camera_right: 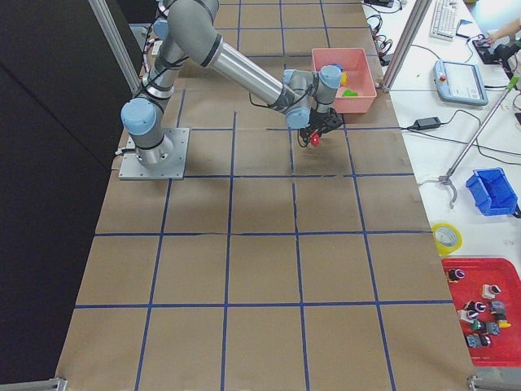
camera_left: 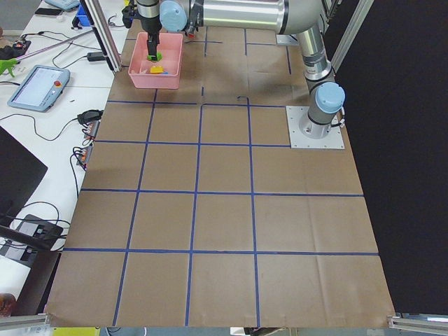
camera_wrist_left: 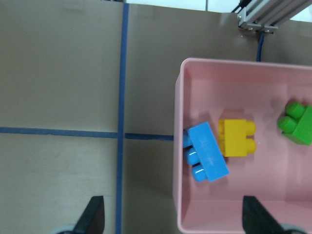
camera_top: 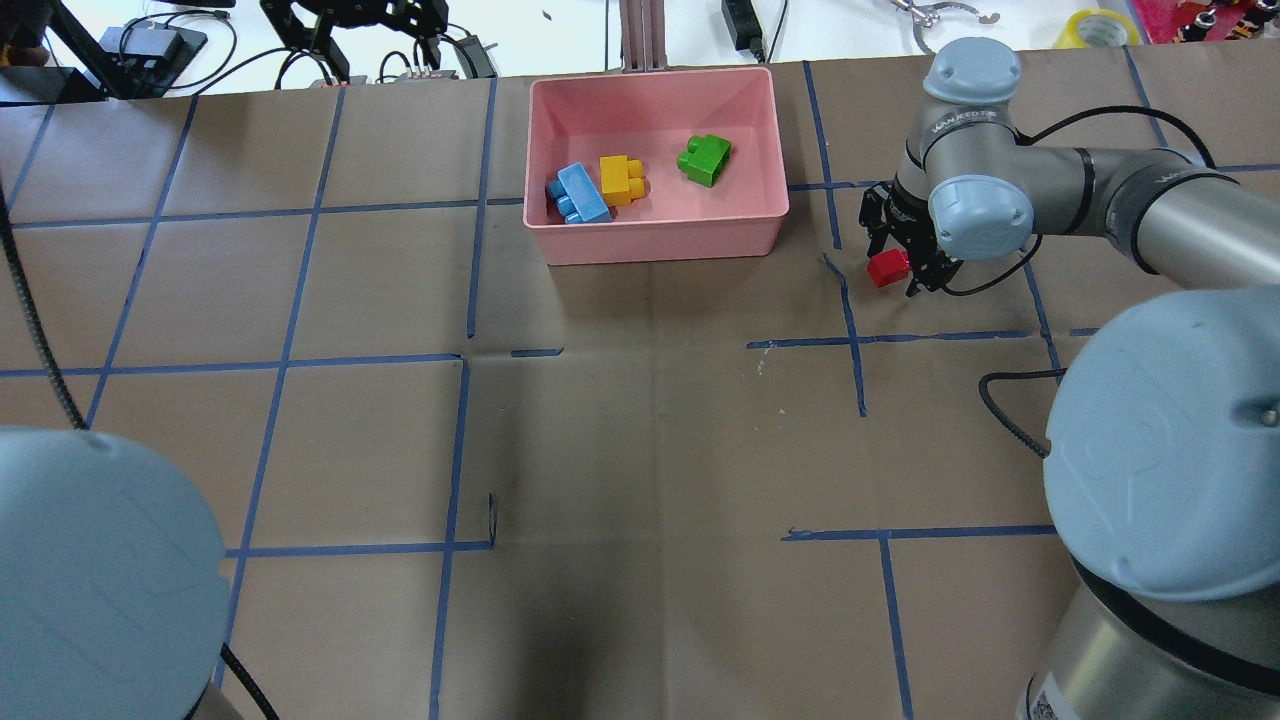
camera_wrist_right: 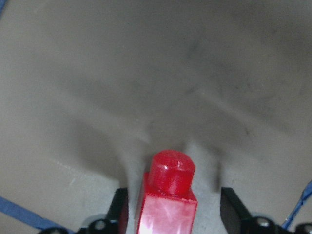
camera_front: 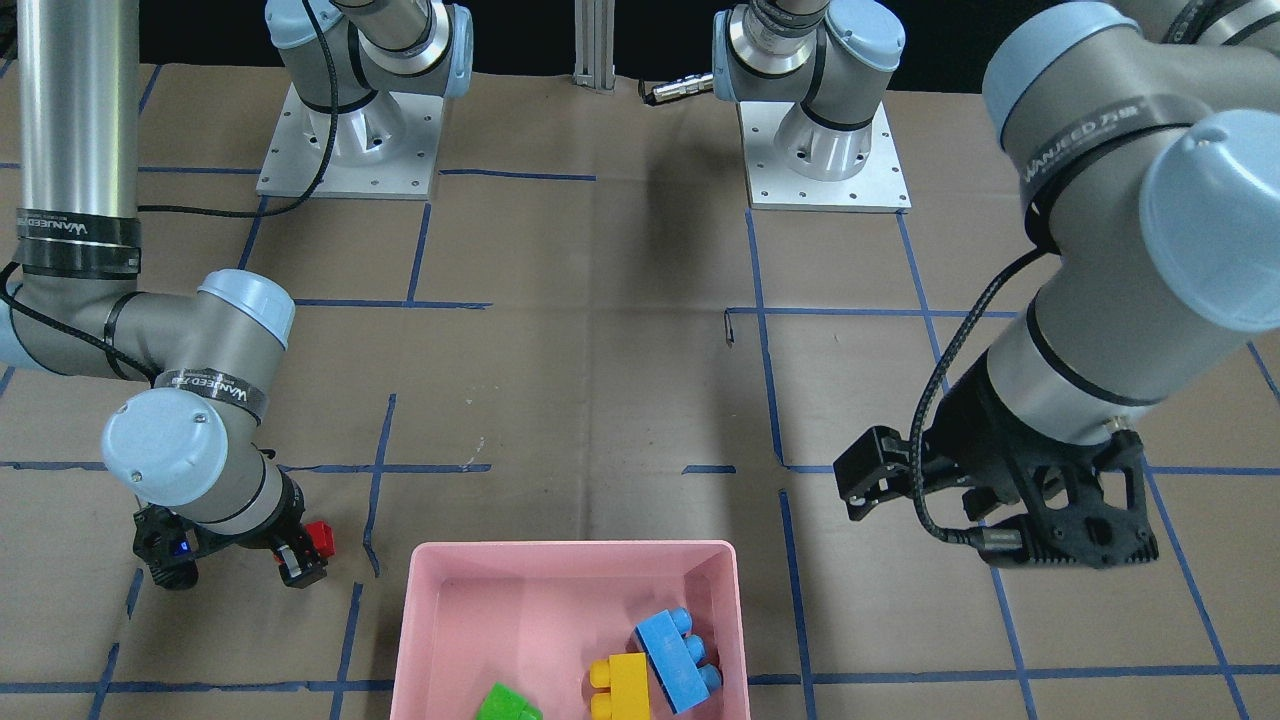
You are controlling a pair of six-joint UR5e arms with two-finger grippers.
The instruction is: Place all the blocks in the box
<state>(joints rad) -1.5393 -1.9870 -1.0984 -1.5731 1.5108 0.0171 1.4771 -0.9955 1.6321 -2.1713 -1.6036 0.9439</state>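
Three of the four bricks were found inside the pink box (camera_top: 660, 245). The blue brick (camera_top: 578, 194) lay against the yellow brick (camera_top: 620, 180) near one end wall, and the green brick (camera_top: 705, 159) was set apart from them toward the other end. The red brick (camera_top: 887, 268) was seen outside the box on the robot's right side, framed between the fingers of the right gripper (camera_wrist_right: 170, 214). Those fingers were still fairly wide open around it. A strip of the table (camera_top: 640, 450) was visible between the brick and one finger in the wrist view, so a firm grip could not be told. The left gripper (camera_wrist_left: 175, 217) was held spread wide, with the box's end wall seen between its fingertips.
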